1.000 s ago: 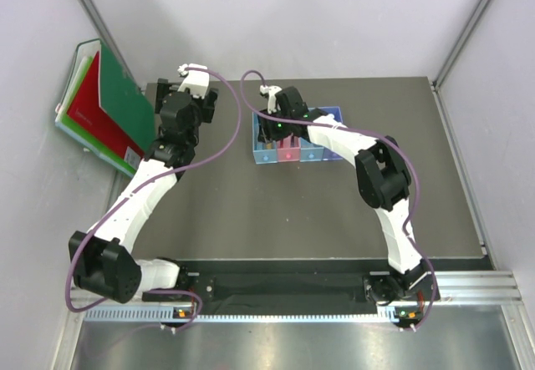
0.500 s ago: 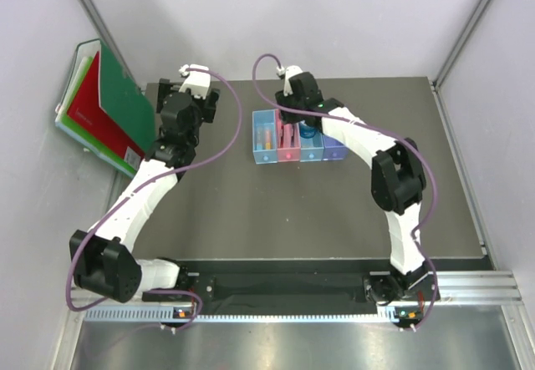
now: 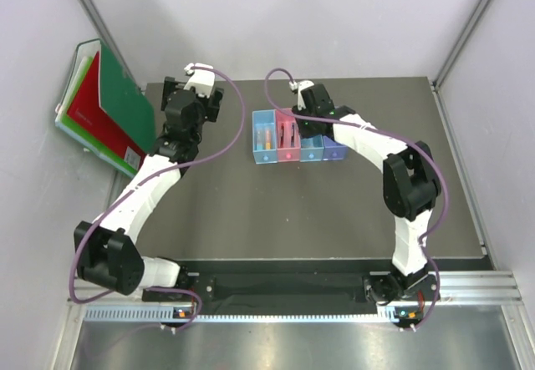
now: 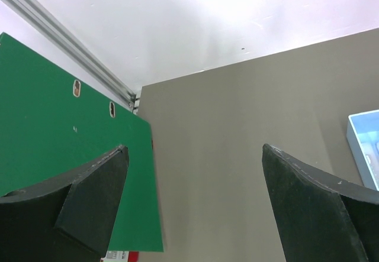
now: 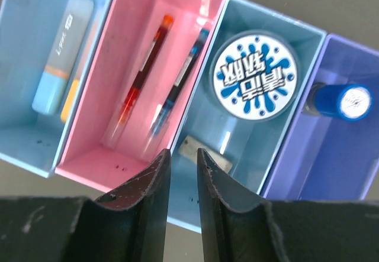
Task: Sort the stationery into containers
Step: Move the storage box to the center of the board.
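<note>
My right gripper [image 5: 183,200], its two black fingers pressed almost together on nothing, hangs just above the row of four joined translucent plastic bins [image 3: 266,159]. My left gripper [image 4: 192,206] is spread wide and empty over the grey table [image 4: 237,126], beside one green folder [image 4: 59,155]. Seven pieces lie binned: one light-blue stick [image 5: 62,49] over one yellow stick [image 5: 70,101] in the light-blue bin [image 5: 18,146]. One red-black pen [image 5: 142,78] and one blue pen [image 5: 177,84] are in the pink bin [image 5: 89,155], one beige eraser [image 5: 204,154] and one round blue-and-white tin [image 5: 253,75] in the blue bin [image 5: 254,155], and one blue bottle [image 5: 340,101] in the violet-blue bin [image 5: 320,167].
</note>
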Available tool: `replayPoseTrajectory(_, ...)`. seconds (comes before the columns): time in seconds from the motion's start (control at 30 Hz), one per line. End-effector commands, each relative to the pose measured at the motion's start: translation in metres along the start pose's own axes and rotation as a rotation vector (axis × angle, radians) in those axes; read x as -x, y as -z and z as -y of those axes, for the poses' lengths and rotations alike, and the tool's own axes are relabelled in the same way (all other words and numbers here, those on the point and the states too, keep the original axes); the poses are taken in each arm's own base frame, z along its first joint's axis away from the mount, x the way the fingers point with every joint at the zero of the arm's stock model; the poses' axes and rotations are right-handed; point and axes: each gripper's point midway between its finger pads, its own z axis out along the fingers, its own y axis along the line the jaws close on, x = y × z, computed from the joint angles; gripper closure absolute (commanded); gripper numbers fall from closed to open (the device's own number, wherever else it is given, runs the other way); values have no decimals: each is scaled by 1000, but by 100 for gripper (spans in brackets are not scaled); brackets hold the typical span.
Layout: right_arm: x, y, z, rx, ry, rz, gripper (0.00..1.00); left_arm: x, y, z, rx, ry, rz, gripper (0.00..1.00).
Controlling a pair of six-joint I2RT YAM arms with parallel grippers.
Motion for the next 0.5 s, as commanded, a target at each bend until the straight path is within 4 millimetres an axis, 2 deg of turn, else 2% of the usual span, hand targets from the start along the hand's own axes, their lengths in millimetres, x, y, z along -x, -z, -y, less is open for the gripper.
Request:
replayPoseTrajectory(0.0,23,19,-8,45,-23,65,75,33,-3,-6,9,43,80,1)
replayPoseTrajectory(0.27,-5,7,-15,74,-60,0,75,35,-5,-6,10,45,77,1)
replayPoseTrajectory(0.47,-8,-1,-17,76,-67,-15,74,31,-8,-4,10,36,67,1)
